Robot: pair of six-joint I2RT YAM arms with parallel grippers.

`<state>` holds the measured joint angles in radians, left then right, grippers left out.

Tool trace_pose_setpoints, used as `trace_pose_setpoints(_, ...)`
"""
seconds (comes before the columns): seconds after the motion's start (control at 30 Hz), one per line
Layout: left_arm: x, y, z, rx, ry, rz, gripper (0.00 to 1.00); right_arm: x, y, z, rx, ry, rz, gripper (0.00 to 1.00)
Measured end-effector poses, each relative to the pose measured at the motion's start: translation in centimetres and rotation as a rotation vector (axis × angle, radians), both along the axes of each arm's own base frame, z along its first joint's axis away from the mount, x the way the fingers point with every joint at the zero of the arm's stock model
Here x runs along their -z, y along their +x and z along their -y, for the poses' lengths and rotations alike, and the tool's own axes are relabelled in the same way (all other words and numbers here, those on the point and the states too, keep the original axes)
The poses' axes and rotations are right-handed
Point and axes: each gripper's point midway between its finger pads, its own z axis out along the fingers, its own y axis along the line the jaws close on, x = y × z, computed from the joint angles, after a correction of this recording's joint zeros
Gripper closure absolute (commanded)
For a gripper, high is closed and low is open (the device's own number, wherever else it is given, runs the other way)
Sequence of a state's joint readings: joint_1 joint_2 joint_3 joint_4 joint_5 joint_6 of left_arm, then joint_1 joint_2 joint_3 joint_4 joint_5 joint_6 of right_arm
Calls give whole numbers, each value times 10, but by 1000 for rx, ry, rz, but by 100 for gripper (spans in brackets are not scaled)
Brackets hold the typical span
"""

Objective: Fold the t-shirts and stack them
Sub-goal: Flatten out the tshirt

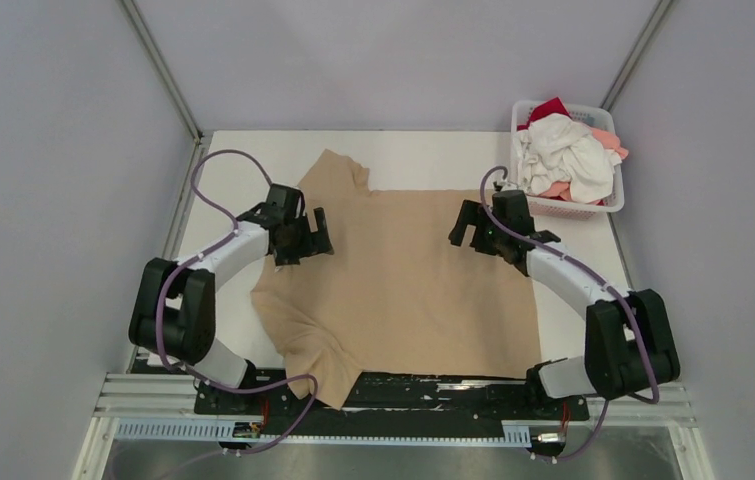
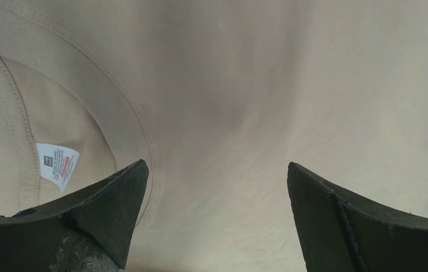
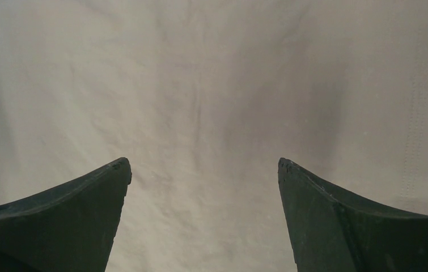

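we hover both claws, left gripper (image 1: 315,235) and right gripper (image 1: 465,228), spread apart over tan tee (image 1: 403,290); risk: pinching single layer, fold skews

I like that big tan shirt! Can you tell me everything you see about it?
The tan shirt is soft, plain cloth with short sleeves. It lies spread on the table, mostly flat, neck toward the left. A white label sits inside its collar. One sleeve droops over the near edge. The left gripper and right gripper, both open, hang over it.

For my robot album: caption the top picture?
Left gripper and right gripper, both open, over a tan-beige cloth t-shirt.
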<state>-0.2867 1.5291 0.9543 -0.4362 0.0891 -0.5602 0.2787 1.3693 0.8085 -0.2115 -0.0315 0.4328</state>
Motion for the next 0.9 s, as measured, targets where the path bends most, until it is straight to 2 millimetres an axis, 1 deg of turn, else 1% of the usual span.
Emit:
trace_pose_setpoints(0.07,11,-3,0,-8,-2,-29,0,18,-1,0,1,-9,-52,0)
trace_pose_setpoints(0.17,27,4,0,-27,4,-56,0,45,-1,0,11,-33,-132,0)
trace_pose_setpoints(0.23,33,9,-3,-46,10,-77,0,60,3,1,19,-51,-175,0)
trace_pose_setpoints(0.27,32,15,-3,-55,6,-72,0,67,8,3,30,-70,-191,0)
trace_pose_setpoints(0.33,31,31,-5,-71,2,-64,0,65,25,0,41,-70,-179,0)
trace_pose_setpoints(0.4,31,47,-6,-87,-4,-64,0,67,46,-2,54,-73,-174,0)
trace_pose_setpoints(0.47,30,71,-9,-108,-13,-54,0,66,66,-5,61,-68,-158,0)
trace_pose_setpoints(0.57,28,103,-17,-138,-28,-44,0,64,103,-10,71,-57,-124,0)
trace_pose_setpoints(0.63,27,128,-23,-158,-41,-35,0,63,128,-14,76,-45,-101,0)
trace_pose_setpoints(0.77,23,172,-38,-191,-70,-11,0,60,168,-18,83,-25,-64,0)
trace_pose_setpoints(0.8,23,181,-42,-197,-77,-4,0,59,178,-18,84,-20,-54,0)
trace_pose_setpoints(0.9,20,207,-48,-197,-107,19,0,57,192,-20,79,-14,-38,0)
